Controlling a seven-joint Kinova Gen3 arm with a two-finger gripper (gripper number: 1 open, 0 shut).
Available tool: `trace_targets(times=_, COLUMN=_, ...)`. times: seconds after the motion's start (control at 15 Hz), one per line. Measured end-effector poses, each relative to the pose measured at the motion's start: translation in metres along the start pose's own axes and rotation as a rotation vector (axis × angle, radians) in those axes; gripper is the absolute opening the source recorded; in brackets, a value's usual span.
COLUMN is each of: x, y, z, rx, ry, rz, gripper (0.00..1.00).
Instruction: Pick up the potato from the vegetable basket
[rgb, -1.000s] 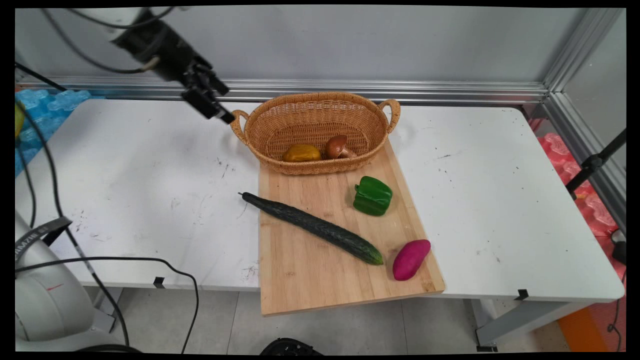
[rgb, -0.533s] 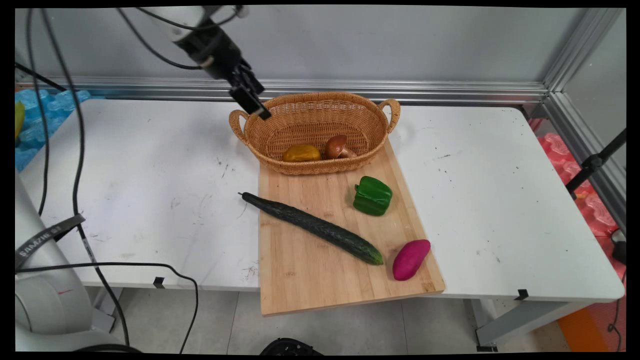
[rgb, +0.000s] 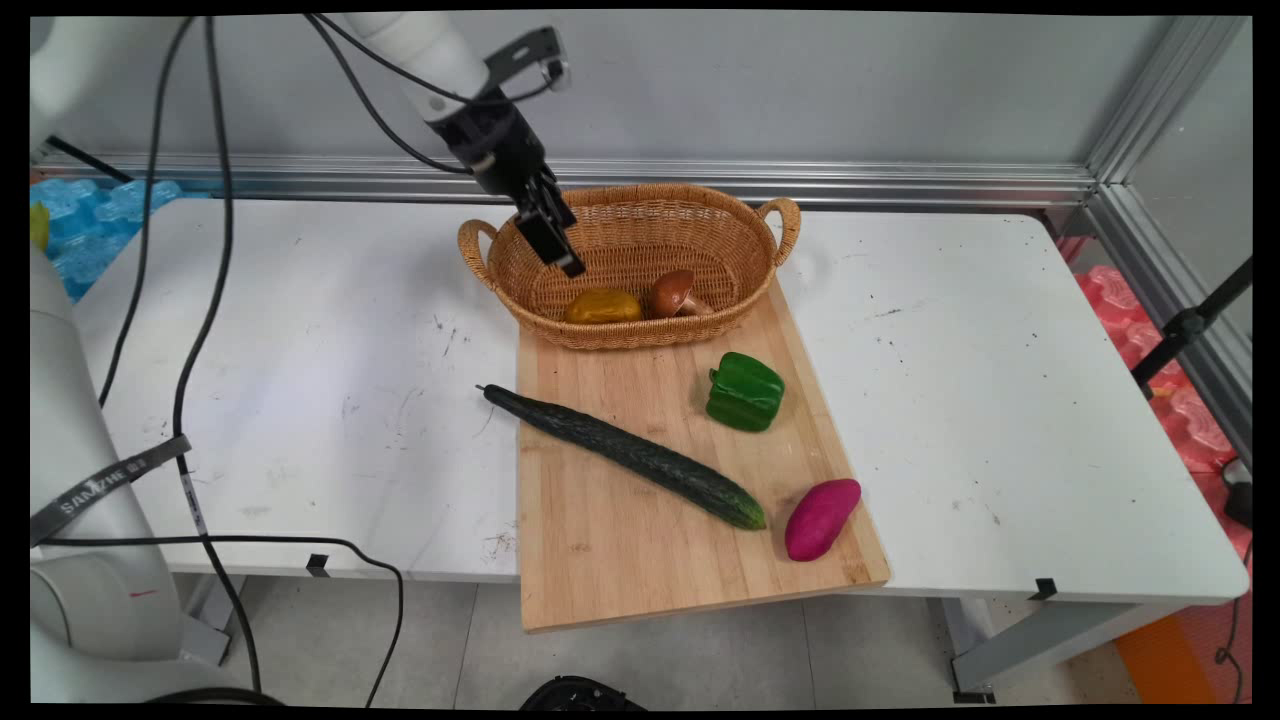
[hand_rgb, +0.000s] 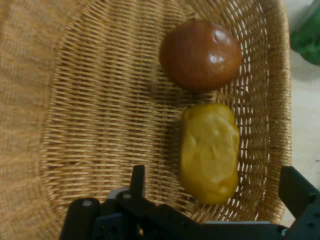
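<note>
My gripper (rgb: 563, 256) hangs open and empty over the left half of a wicker basket (rgb: 640, 196), pointing down into it. In the basket lie a yellow potato (rgb: 603, 306) and a brown mushroom (rgb: 675, 292), side by side. In the hand view the yellow potato (hand_rgb: 209, 152) lies just beyond the gripper (hand_rgb: 214, 174), between the lines of its two fingers, and the mushroom (hand_rgb: 201, 54) lies past it. The basket's woven floor (hand_rgb: 100, 110) fills most of that view. Nothing touches the fingers.
The basket stands on the far end of a wooden cutting board (rgb: 610, 560). On the board lie a long cucumber (rgb: 625, 455), a green pepper (rgb: 745, 392) and a purple sweet potato (rgb: 822, 518). The board overhangs the white table's (rgb: 300, 350) near edge.
The gripper has travelled right and down, from above the table left of the basket's handle to over the basket's inside. The vegetables have not moved.
</note>
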Motion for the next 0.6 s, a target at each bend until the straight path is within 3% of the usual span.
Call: trace_targets(times=0.6, x=0.015, y=-0.005, z=0.065, rx=-0.033, ry=-0.065, rz=0.045, gripper=1.0)
